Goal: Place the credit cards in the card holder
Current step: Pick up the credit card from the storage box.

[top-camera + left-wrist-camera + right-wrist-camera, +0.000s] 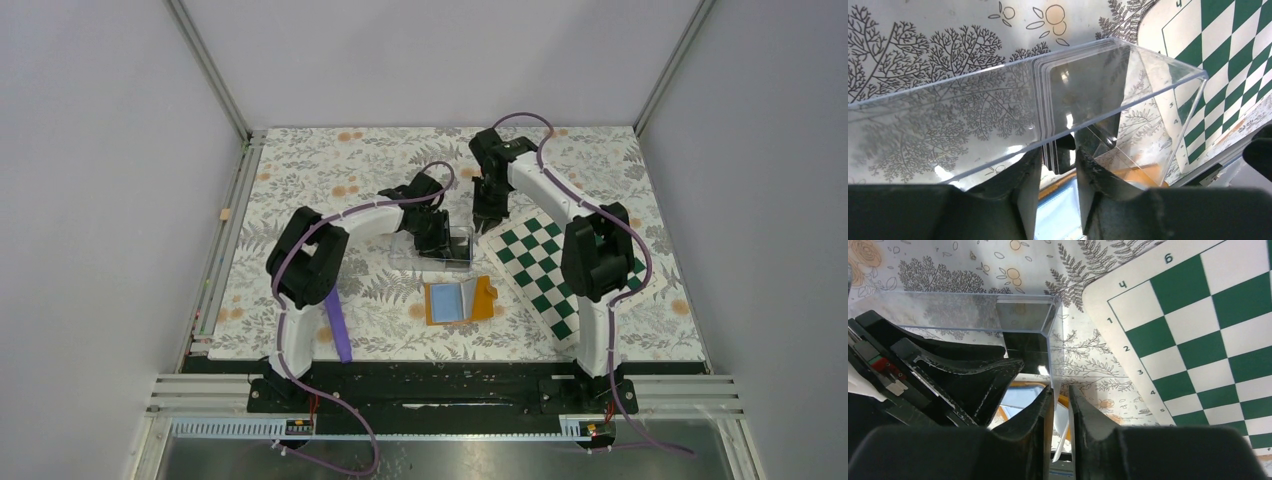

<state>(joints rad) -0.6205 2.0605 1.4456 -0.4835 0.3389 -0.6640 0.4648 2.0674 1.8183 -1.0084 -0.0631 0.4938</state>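
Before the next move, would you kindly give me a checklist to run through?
1. The card holder lies open, lining up: ok.
2. The credit cards are out of the clear box: not ok, stack stands inside.
3. The left gripper straddles the stack: ok.
4. Its hold is firm: cannot tell.
5. The right gripper straddles the box's end wall: ok.
6. The floral cloth between box and card holder is bare: ok.

Table (300, 170): floral top | ctr: clear box (455, 262), resting or lifted unclear | just nearer: orange wallet (458, 300) lying open, blue lining up | R: green/wht chess mat (545, 270) | near-L: purple strip (338, 325)
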